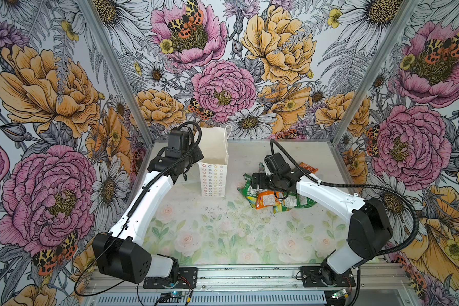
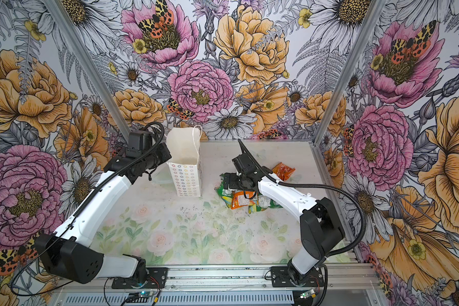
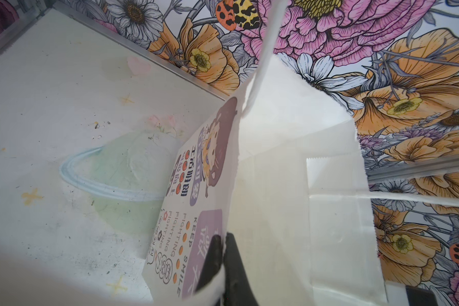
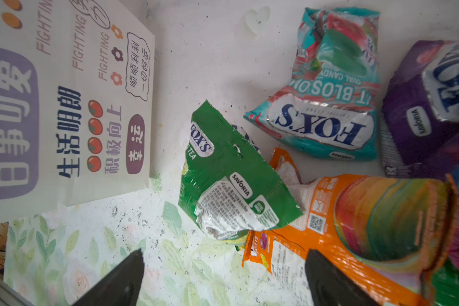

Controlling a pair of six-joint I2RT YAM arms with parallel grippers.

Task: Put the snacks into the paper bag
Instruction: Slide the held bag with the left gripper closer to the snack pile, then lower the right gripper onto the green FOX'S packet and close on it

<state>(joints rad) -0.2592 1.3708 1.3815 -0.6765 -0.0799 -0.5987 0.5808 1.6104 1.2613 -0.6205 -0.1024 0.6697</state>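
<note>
L jaws: pressed together, pinching top edge of paper bag (image 3: 276,185) at its printed face; thin paper caught btwn the two black fingers (image 3: 212,262).
L gripper (image 3: 224,238): at bag rim, on bag's left side in both top views, mostly hidden there behind own wrist.
R jaws: spread wide, nothing btwn them.
R gripper (image 4: 225,253): over left edge of snack pile (image 1: 276,196); one finger (image 4: 122,278) over bare table, other over orange packet (image 4: 355,225); contact w/ packets: can't tell.
Nearest snack: green FOX'S packet (image 4: 236,172), crumpled, just ahead of R jaws, overlapping orange packet's corner.
Other snacks: teal FOX'S packet (image 4: 326,106) beyond green one, flat on table; purple FOX'S packet (image 4: 421,106) beside teal, partly out of frame.
Pile: packets overlapping, right of centre, near bag but apart from it.
Stray: lone orange packet (image 1: 308,168) (image 2: 284,171) behind R arm, apart from pile.
Bag pose: upright, mouth open, rear of table left of centre (image 1: 214,180) (image 2: 187,180); flower-ring side facing front, cartoon girl + Chinese text on face toward L arm, more Chinese text on face toward R gripper (image 4: 64,106).
Handle: white cord handle (image 3: 265,53) standing up from rim.
Table (image 1: 196,233): pale floral mat, speckled w/ dark marks.
Surround: floral wallpaper walls (image 1: 51,92) on three sides.
</note>
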